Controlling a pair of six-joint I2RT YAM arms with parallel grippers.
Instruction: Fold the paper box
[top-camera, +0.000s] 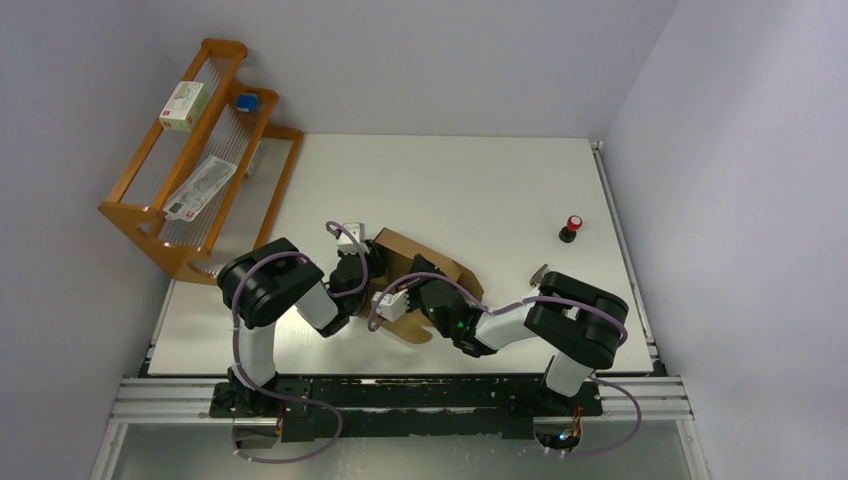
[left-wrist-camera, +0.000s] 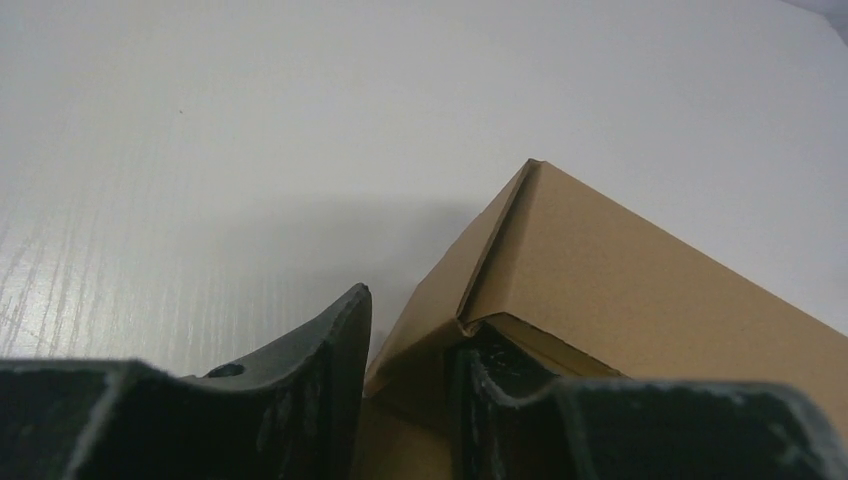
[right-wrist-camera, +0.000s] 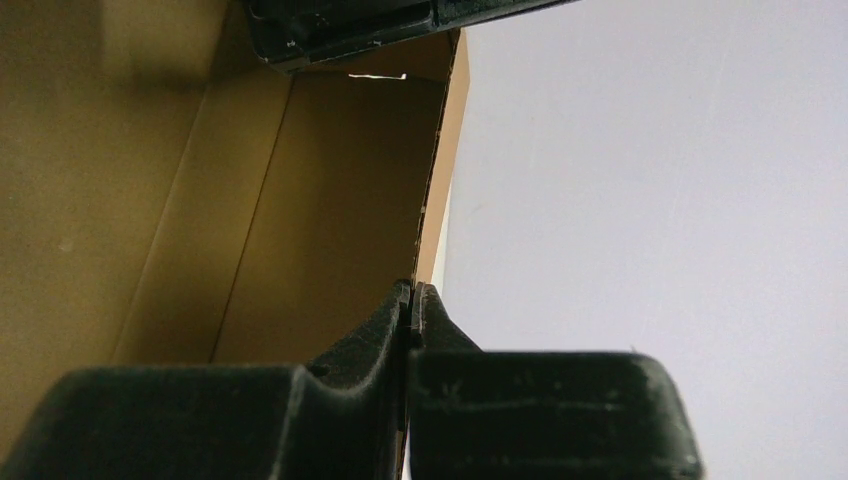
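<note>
Box (top-camera: 430, 262) sits mid-table (top-camera: 480, 190), partly folded, walls up, both arms right on it. Right gripper (right-wrist-camera: 412, 292) is clamped tight on the thin edge of one wall, with the brown inside of the box (right-wrist-camera: 300, 200) to its left. Left gripper (left-wrist-camera: 412, 318) straddles a corner of the box (left-wrist-camera: 620, 290), one finger (left-wrist-camera: 330, 370) outside, the other tucked under the folded wall; can't tell if it's actually pinching. Rack (top-camera: 200, 150) stands far left.
</note>
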